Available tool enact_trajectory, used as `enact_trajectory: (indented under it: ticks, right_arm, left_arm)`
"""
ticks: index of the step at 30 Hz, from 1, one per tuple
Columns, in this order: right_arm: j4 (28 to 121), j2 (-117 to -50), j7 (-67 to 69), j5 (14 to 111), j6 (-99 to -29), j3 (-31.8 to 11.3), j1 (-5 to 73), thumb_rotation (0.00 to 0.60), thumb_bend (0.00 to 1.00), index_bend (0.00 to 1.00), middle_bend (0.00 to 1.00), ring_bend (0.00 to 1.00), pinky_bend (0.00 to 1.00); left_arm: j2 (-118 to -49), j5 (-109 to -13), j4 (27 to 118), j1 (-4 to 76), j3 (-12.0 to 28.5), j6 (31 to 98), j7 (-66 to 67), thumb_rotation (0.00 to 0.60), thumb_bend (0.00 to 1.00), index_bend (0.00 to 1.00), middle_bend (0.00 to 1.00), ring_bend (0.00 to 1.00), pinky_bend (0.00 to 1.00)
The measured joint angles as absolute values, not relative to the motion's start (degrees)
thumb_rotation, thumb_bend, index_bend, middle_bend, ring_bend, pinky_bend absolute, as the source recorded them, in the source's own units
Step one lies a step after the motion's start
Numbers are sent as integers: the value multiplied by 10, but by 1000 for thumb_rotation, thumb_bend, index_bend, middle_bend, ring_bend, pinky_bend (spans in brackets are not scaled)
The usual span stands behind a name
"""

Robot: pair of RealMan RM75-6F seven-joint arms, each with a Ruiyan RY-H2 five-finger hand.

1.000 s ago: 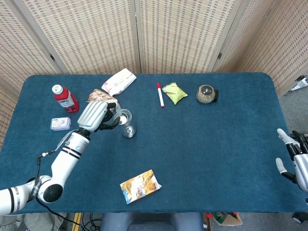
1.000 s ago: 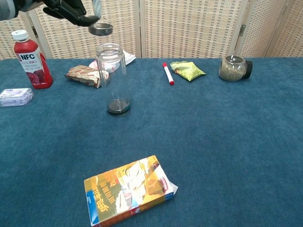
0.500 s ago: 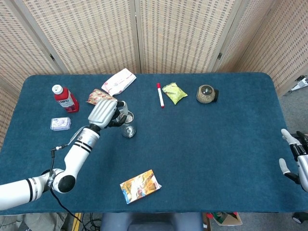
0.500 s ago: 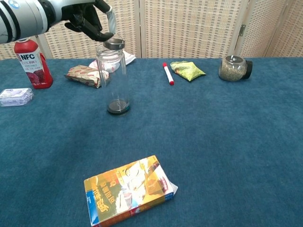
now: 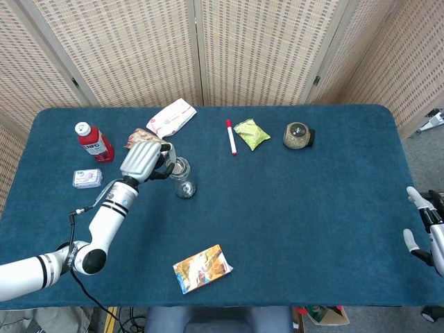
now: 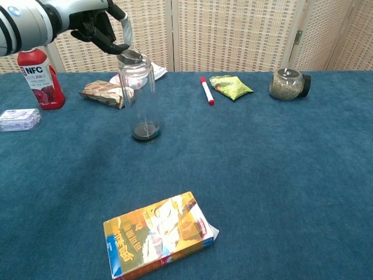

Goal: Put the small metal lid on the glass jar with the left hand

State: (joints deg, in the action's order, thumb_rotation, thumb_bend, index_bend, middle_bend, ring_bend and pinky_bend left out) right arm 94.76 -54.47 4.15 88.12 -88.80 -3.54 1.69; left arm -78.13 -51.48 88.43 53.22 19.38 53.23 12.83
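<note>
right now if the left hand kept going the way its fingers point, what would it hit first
Probably the glass jar. The left hand holds the small metal lid tilted at the jar's mouth, fingers aimed roughly level toward it, so the lid would press against the rim first. Depth is hard to judge.

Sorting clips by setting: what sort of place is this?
Probably a lab or test room, not a home: a blue-cloth table ringed by woven folding screens, with unrelated props like a marker and juice bottle.

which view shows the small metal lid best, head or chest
The chest view. There the small metal lid shows side-on, tilted on the mouth of the glass jar, the left hand pinching it. In the head view the hand covers most of it, so its seating cannot be judged.
</note>
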Motion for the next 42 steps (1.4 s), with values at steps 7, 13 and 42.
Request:
enact_trajectory:
  ticks: [7,13,42]
  right_arm:
    - [947,-546,41,882,-887,-36,17,600,421,49,227,59,129]
    - [946,-547,43,881,-888,-36,16,600,421,49,227,59,129]
    - [942,-547,48,879,-889,-36,13,600,421,49,227,59,129]
  left_arm:
    - [-779,-514,887,530,188,533,126,600,457,609,1000,1000,1000]
    - [-783,-514,883,533,188,533,124,600,454,605,1000,1000,1000]
    - [-785,-485,887,544,184,530,142,600,453,480,1000,997,1000]
